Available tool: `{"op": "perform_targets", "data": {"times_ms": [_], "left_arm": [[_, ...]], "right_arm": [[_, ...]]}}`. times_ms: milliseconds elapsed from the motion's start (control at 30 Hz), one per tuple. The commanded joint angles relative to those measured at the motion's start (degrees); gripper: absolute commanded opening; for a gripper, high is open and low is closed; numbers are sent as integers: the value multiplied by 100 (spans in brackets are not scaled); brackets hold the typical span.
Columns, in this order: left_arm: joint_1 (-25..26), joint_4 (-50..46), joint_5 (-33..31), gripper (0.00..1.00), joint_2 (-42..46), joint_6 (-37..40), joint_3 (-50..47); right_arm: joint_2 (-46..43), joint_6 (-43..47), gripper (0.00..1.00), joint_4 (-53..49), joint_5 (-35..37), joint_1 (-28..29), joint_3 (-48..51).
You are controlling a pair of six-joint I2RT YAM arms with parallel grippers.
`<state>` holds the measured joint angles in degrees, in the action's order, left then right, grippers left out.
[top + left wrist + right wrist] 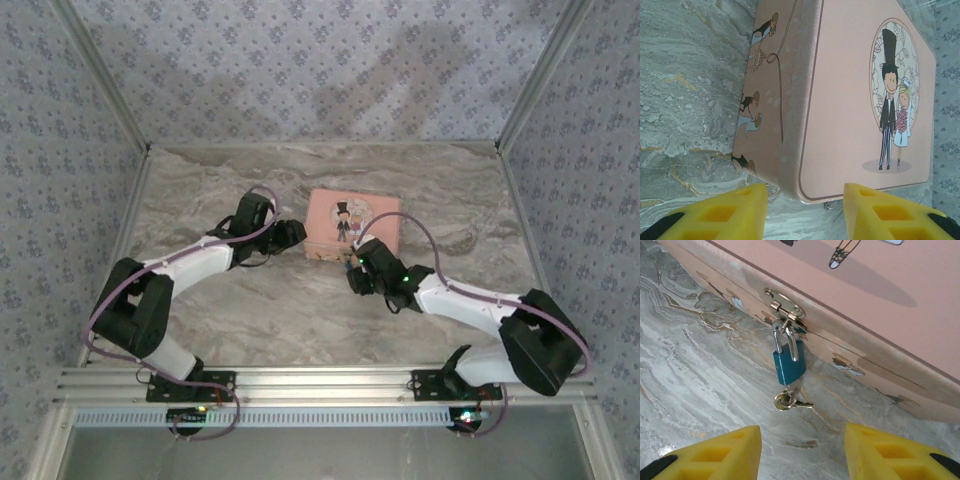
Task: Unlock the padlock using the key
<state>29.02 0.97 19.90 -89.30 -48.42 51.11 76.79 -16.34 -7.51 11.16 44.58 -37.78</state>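
Note:
A pink tin box (352,222) with a bride-and-groom picture stands mid-table. A teal padlock (788,365) hangs from the silver hasp (785,310) on its front wall. The key (790,399) is stuck in the bottom of the padlock, with a ring and a second key lying on the marble. My right gripper (802,452) is open, just short of the key, nothing between its yellow fingers. My left gripper (805,212) is open at the box's left front corner (790,185), with that corner between its fingers and not touched. In the top view both grippers sit against the box (290,236) (357,268).
The marble tabletop (300,310) is walled by patterned panels on three sides. An aluminium rail (320,380) runs along the near edge by the arm bases. Bare marble lies in front of the box.

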Motion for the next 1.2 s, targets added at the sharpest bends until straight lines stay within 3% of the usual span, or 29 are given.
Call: {"op": "perform_targets", "data": {"times_ms": [0, 533, 767, 900, 1000, 1167], "left_arm": [[25, -106, 29, 44, -60, 122, 246], [15, -254, 14, 44, -81, 193, 355], [-16, -242, 23, 44, -136, 219, 408], [-22, -198, 58, 44, -209, 208, 443], [-32, -161, 38, 43, -237, 222, 466], [-78, -97, 38, 44, -374, 246, 561]], "right_arm": [[340, -104, 49, 280, 28, 77, -142], [1581, -168, 47, 635, 510, 179, -540], [1532, -76, 28, 510, 407, 158, -358], [1491, 117, 5, 319, 331, 143, -383], [1344, 290, 0, 94, 260, 174, -414], [1117, 849, 0, -374, 76, 281, -584]]}}
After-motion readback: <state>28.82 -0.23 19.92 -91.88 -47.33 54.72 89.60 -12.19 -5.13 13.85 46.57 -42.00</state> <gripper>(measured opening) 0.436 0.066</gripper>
